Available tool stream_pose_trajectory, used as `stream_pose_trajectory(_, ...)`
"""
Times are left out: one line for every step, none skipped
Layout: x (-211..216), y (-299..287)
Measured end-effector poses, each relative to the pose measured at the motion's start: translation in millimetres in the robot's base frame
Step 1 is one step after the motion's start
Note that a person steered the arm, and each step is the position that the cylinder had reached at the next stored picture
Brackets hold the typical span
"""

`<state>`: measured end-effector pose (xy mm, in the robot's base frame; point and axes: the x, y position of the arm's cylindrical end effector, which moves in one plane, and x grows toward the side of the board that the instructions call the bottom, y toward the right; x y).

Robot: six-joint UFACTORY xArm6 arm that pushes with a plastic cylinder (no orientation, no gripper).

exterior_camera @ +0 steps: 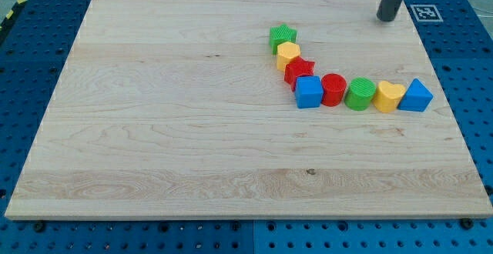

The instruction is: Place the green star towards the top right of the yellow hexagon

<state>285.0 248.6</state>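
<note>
The green star [283, 36] sits on the wooden board [154, 131], touching the upper left side of the yellow hexagon [288, 54]. Below them a curved chain runs to the view's right: red star [299, 70], blue cube [309, 92], red cylinder [333, 89], green cylinder [360, 94], yellow heart [389, 97], blue triangle [416, 96]. My tip [385, 18] is near the board's top right, well to the right of and slightly above the green star, touching no block.
A blue pegboard table [477, 92] surrounds the board. A black-and-white marker tag [424, 11] lies just beyond the board's top right corner, close to my tip.
</note>
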Motion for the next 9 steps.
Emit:
stream_pose_trajectory(48.5,-29.1)
stream_pose_trajectory(65.7,-79.4)
stream_pose_trajectory(64.9,-114.4)
stream_pose_trajectory(42.8,-120.7)
stream_pose_trajectory(-2.9,-137.5)
stream_pose_trajectory(-20.4,-193.4)
stream_pose_trajectory(-7.2,-254.5)
stream_pose_trajectory(25.5,-267.4)
stream_pose_trajectory(44.5,-244.5)
